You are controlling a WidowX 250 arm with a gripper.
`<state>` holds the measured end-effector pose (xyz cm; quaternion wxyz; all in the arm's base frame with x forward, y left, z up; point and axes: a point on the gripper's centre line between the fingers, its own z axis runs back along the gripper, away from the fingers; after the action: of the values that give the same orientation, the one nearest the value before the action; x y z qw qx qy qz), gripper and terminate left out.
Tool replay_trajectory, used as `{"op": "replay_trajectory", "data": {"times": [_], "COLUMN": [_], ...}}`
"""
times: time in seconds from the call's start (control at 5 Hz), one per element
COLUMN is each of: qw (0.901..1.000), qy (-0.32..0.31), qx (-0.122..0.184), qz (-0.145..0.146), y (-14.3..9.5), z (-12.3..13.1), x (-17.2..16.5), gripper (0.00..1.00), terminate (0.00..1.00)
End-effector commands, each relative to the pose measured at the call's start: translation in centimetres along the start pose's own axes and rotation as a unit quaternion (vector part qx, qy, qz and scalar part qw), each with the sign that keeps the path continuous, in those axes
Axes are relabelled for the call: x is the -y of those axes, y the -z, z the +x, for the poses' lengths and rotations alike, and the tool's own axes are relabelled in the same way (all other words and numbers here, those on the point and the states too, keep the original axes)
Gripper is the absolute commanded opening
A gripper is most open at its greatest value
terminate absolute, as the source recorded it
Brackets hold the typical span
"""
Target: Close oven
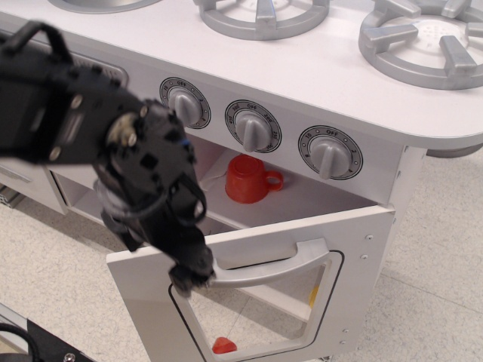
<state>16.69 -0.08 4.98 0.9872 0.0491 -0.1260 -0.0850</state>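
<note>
The oven (332, 204) is the white compartment under the three knobs, with an inner shelf (309, 211) in view. Its large door (358, 256), hinged on the right, stands partly open at an angle to the front. The door has a clear rounded window (260, 313) and a horizontal silver bar handle (279, 264). My black gripper (192, 277) looks shut and empty. Its tip presses on the outside of the door at the left end of the handle. The arm hides the oven's left side.
A red cup (247, 179) stands upside down on the oven shelf. A small red object (223, 345) shows through the window, low down. Three grey knobs (253, 127) and silver burners (423, 41) sit above. An open white compartment (68, 192) lies to the left. The floor is tiled.
</note>
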Motion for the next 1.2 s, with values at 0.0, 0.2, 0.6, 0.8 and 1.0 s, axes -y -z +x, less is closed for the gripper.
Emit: {"op": "replay_trajectory", "data": {"times": [0.0, 0.2, 0.6, 0.8, 1.0], "qw": [0.9974, 0.9959, 0.9944, 0.9917, 0.993], "qy": [-0.017, -0.049, -0.082, -0.115, -0.111], "qx": [-0.048, -0.054, -0.059, -0.057, -0.032], "qz": [-0.052, -0.054, -0.031, -0.005, 0.021], "y": [0.8, 2.6, 5.0, 6.0, 6.9], "z": [-2.1, -2.3, -1.9, -1.1, 0.1], "x": [2.5, 2.0, 0.0, -1.5, -2.6], "gripper": [1.0, 1.0, 1.0, 1.0, 1.0], "terminate": [0.0, 0.0, 0.0, 0.0, 0.0]}}
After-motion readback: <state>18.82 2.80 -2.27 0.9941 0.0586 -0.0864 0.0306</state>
